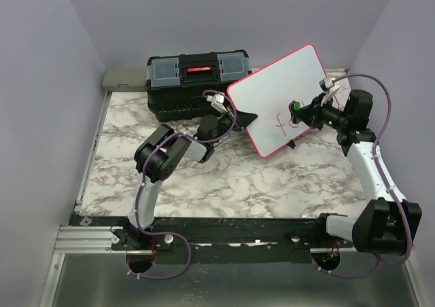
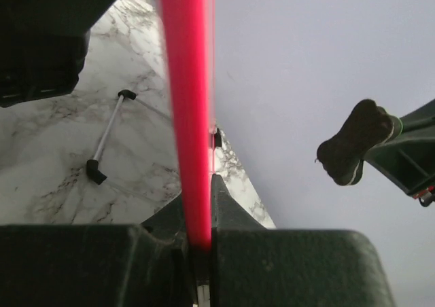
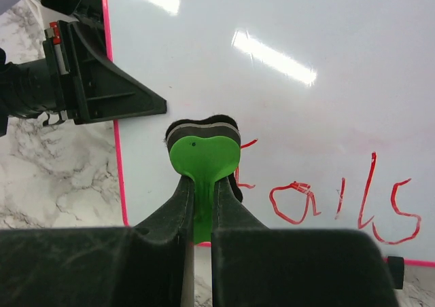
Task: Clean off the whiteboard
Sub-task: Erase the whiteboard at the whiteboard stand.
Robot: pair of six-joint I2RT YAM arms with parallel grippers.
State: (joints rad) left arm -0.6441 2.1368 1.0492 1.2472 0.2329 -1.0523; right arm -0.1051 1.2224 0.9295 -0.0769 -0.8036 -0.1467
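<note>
- Red writing (image 3: pixel 368 188) is on the board (image 1: pixel 279 93); the right claw (image 3: pixel 202 198) is shut on a green eraser (image 3: pixel 202 154).
- Only the left claw (image 2: pixel 199 212) pinches the rim (image 2: pixel 187 117) tight; a hard push may make the board slip.

The overhead camera sits high behind the arm bases, which lie at 6 o'clock. It looks down and forward over the whole table (image 1: pixel 204 178), with the toolbox (image 1: pixel 197 73) at 12 o'clock. The left wrist camera looks out along the left gripper (image 2: pixel 197 208), very near the whiteboard (image 2: pixel 185 83), whose rim runs edge-on toward 12 o'clock. The right wrist camera faces the board's written side from close by, over the right gripper (image 3: pixel 200 198) and eraser (image 3: pixel 204 151). All three views share the board. Each wrist view also catches the other gripper, at 3 o'clock and 10 o'clock.
</note>
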